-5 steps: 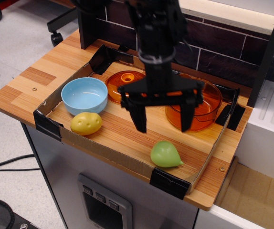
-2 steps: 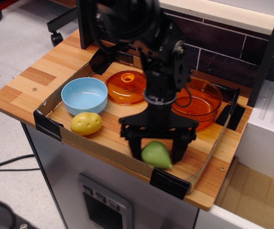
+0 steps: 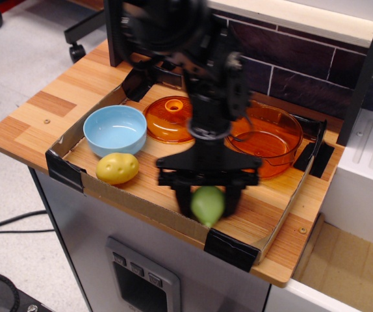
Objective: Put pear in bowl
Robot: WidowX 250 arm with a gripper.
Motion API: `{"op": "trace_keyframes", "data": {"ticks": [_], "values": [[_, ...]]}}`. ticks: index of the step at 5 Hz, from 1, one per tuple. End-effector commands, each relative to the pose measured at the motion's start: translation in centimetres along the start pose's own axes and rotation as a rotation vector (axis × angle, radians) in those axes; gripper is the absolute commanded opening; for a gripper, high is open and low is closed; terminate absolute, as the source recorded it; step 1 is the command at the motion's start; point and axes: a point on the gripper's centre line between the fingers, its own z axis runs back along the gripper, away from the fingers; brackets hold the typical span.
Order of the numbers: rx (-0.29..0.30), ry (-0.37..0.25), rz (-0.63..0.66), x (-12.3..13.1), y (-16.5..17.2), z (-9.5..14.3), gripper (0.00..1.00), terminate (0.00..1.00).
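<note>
At the left of the tray, the bowl [image 3: 115, 130] sits upright and empty near the back-left corner, with nothing inside its light-blue interior. Just in front of it, and slightly to its right, a yellow potato-shaped toy [image 3: 117, 168] lies on the tabletop [image 3: 37, 107] inside the low cardboard tray wall [image 3: 66, 170]. Behind and right of the bowl rests an orange domed lid [image 3: 168, 119]. Near the centre front of the tray, the end effector [image 3: 207, 203] points downward with its two fingers closed against the sides of the pear [image 3: 207, 204], stem end downward. The frame does not show clearly whether the pear is clear of the tray floor or touching it. To the right, partly behind the arm, stands a transparent orange pot [image 3: 271, 138]. Assessment of progress: the grasp phase appears complete, as the pear is clamped between the fingers. The transfer phase is outstanding; the pear is well apart from the bowl and to its right. Remaining steps are judged to be: raise the pear, carry it leftward above the yellow toy, position it over the bowl opening, and release.
</note>
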Motion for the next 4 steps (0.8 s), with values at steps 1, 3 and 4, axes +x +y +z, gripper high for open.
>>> {"op": "trace_keyframes", "data": {"ticks": [1, 3, 4], "values": [[-0.044, -0.129, 0.165, 4.4, 2.7, 7.3, 0.0, 0.0], [0.016, -0.131, 0.284, 9.2, 6.5, 8.2, 0.0, 0.0], [0.054, -0.111, 0.262, 9.6, 8.2, 6.4, 0.0, 0.0]]}}
